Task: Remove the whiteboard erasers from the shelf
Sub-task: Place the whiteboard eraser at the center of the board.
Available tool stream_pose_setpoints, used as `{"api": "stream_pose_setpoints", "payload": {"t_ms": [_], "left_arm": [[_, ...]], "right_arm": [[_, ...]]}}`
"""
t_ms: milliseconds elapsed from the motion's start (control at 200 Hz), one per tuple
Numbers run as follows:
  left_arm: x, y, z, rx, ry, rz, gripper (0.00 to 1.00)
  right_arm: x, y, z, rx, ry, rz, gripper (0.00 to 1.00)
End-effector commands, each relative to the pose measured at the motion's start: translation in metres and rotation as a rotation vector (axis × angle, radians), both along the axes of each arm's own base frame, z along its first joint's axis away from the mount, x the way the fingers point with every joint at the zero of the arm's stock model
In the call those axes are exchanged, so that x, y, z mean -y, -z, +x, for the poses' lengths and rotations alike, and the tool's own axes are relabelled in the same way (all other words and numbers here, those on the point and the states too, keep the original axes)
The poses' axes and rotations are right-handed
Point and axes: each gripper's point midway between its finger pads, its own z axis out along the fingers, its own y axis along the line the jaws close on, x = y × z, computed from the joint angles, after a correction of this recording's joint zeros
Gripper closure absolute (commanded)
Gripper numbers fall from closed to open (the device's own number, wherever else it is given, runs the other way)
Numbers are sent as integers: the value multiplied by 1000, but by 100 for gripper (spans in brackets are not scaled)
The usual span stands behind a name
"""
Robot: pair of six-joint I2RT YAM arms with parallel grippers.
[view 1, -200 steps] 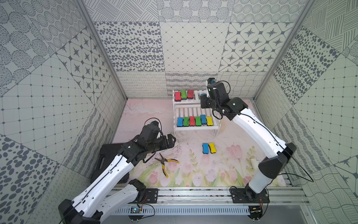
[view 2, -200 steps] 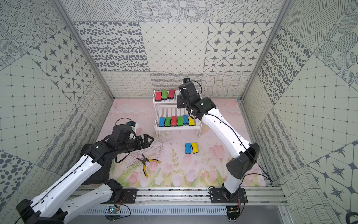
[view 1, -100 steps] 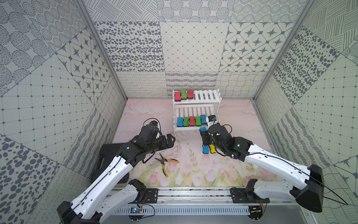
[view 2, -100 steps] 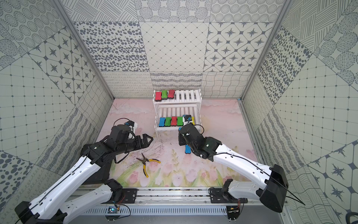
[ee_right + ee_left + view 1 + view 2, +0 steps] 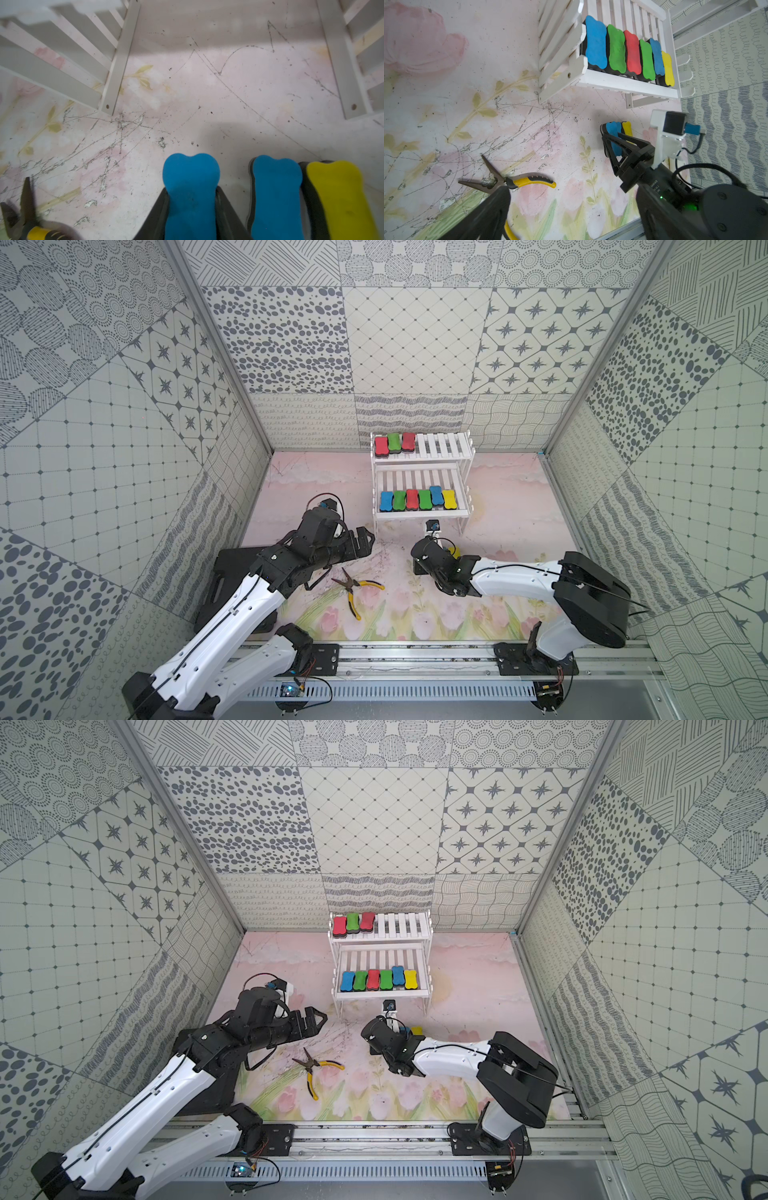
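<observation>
- One blue eraser (image 5: 191,176) lies lengthwise between the jaws of the right gripper (image 5: 191,190). The jaws are clamped on its long sides, and its rounded end pokes out past the fingertips.
- Whether it touches the mat (image 5: 207,93) I cannot tell.
- Just beside the jaws, outside them, a loose blue eraser (image 5: 276,197) and a yellow eraser (image 5: 340,197) lie side by side on the mat.
- In both top views the shelf (image 5: 446,446) stands at the mat's 12 o'clock, with the right gripper at 6 o'clock from it.
- On the top tier three erasers (image 5: 394,443) sit at the 9 o'clock end, and six erasers (image 5: 418,499) line the lower tier's 6 o'clock edge.
- The left gripper (image 5: 365,543), jaws wide apart, hovers at 9 o'clock of the right gripper. The pliers (image 5: 357,585) lie at its 6 o'clock.
</observation>
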Motion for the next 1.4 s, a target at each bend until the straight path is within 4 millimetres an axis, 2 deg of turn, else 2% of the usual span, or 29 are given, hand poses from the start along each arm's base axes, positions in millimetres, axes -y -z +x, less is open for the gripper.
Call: {"api": "stream_pose_setpoints", "payload": {"t_ms": [0, 465, 815, 1010, 1171, 1311, 1391], "left_arm": [[-4, 2, -2, -7, -8, 21, 1], [-4, 6, -1, -16, -8, 27, 1], [-2, 8, -1, -27, -2, 26, 1], [-2, 7, 0, -26, 0, 23, 1], [-1, 4, 1, -20, 3, 21, 1], [-1, 5, 1, -22, 6, 26, 1], [0, 7, 0, -29, 9, 26, 1]], "right_arm": [[-4, -1, 11, 40, 78, 50, 68], [5, 36, 18, -17, 103, -23, 65], [5, 28, 17, -15, 96, -14, 49], [5, 11, 13, -7, 74, 15, 46], [1, -14, 2, -8, 4, 37, 45], [-3, -46, -9, -13, -80, 69, 45], [-4, -73, -12, 4, -113, 83, 45]]}}
